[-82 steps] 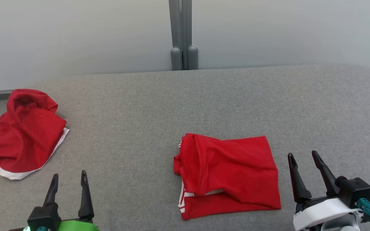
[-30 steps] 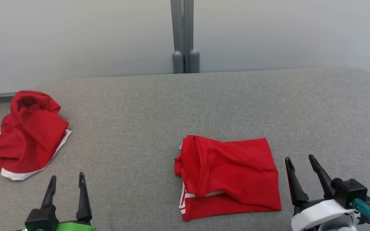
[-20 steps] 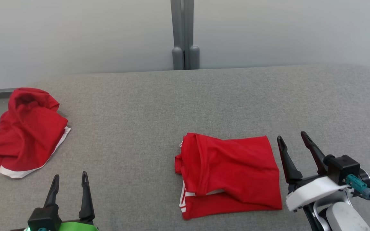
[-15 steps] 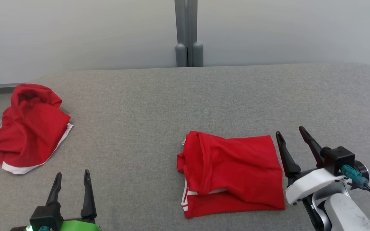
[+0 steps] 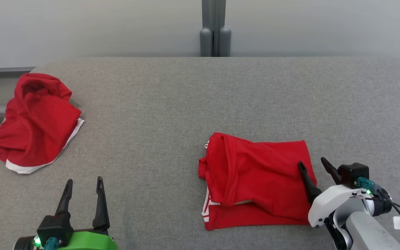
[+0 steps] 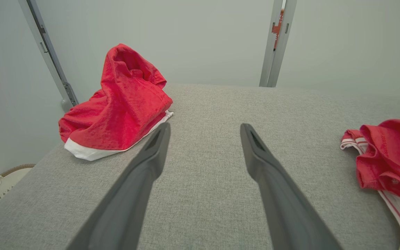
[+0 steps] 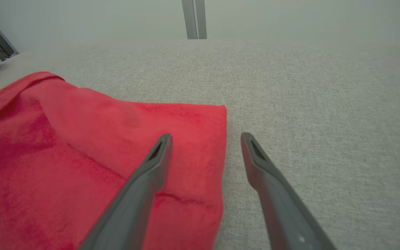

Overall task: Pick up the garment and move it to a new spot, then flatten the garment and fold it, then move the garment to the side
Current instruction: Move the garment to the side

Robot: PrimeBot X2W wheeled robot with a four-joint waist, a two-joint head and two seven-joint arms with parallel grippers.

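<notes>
On the grey padded surface (image 5: 172, 104), right of centre and toward the near edge, the folded red garment (image 5: 255, 180) is laid flat. Its long axis is set roughly left to right across the head view, slightly tilted. A rolled fold is carried along its left end, and white stripes are shown at the lower left corner.

The right gripper (image 5: 311, 161) is held spread at the garment's right edge. In the right wrist view, one finger is seen over the red cloth (image 7: 82, 156) and the other over bare grey surface, so the edge is straddled. Whether the cloth is touched cannot be told. The garment's lower right corner is hidden by the white wrist in the head view, and its near part is cut off in the right wrist view.

The left gripper (image 5: 84, 180) is likewise held spread and empty over bare surface, well apart from the garment. The striped end (image 6: 387, 156) is caught at the frame's right in the left wrist view. A crumpled red garment (image 5: 36, 121) with a white hem is seen at the far left edge.
</notes>
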